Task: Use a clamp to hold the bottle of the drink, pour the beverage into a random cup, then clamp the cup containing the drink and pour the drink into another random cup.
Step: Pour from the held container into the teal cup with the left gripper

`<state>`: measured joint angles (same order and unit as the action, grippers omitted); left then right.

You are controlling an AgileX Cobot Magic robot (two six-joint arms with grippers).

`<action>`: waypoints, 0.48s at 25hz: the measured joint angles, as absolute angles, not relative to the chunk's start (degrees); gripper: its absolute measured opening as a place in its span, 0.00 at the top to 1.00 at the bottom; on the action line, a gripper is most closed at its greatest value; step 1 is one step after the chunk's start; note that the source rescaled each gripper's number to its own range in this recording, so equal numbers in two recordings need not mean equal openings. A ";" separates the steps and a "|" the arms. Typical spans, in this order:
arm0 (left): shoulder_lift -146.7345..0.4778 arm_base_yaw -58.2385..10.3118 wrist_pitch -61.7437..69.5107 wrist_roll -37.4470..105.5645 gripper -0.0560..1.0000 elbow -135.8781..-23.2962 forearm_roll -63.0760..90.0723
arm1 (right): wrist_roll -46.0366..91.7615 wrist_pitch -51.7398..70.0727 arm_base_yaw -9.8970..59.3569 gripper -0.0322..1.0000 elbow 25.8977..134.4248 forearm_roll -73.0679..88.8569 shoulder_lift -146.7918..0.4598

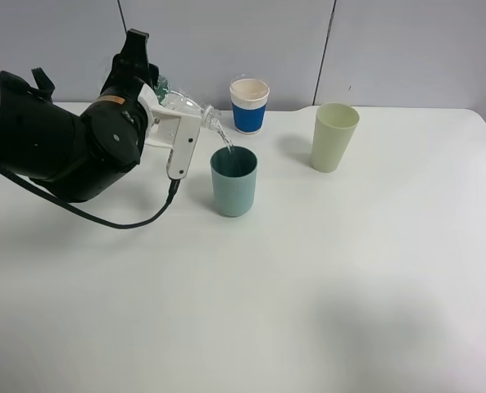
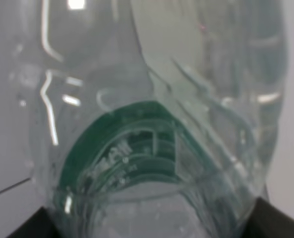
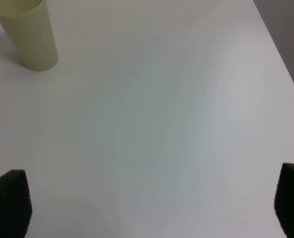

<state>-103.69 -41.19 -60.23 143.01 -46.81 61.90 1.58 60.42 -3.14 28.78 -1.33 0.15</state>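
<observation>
My left gripper sits in the upper left of the high view, clamped on the bottle. The bottle is tipped over, its base toward the back wall and its mouth pointing right and down. A thin stream falls from the mouth into the teal cup, which stands upright just left of the frame's centre, below and right of my jaws. The mouth hangs above the cup's near-left rim and does not touch it.

From my left wrist, the bottle fills almost the whole picture, clear plastic with a green label seen through it. My two dark fingertips peek out on either side of it, so the bottle lies squarely between my left gripper's jaws, pressed close to the camera.

The blue cup stands behind the teal cup, near the back edge of the table. The pale cup stands upright right of centre, well apart from both.

My right gripper is outside the high view. From its wrist, its jaws are spread wide, one fingertip at each side, holding only air above the white table. The pale cup stands well apart from them.
</observation>
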 joint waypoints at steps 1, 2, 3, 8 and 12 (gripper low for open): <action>-103.69 -41.19 -60.71 143.01 0.95 -46.81 61.83 | 1.58 60.42 -3.14 0.05 28.78 -1.33 0.15; -103.69 -41.19 -60.83 143.01 0.95 -46.81 61.83 | 1.58 60.42 -3.14 0.05 28.78 -1.33 0.15; -103.69 -41.19 -60.96 143.01 0.95 -46.81 61.83 | 1.58 60.42 -3.14 0.05 28.78 -1.33 0.15; -103.69 -41.19 -61.08 143.22 0.95 -46.81 61.51 | 1.58 60.42 -3.14 0.05 28.78 -1.33 0.15; -103.69 -41.19 -61.08 144.60 0.95 -46.81 60.97 | 1.58 60.42 -3.14 0.05 28.78 -1.33 0.15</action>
<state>-103.69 -41.19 -61.08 144.60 -46.81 60.97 1.58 60.42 -3.14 28.78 -1.33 0.15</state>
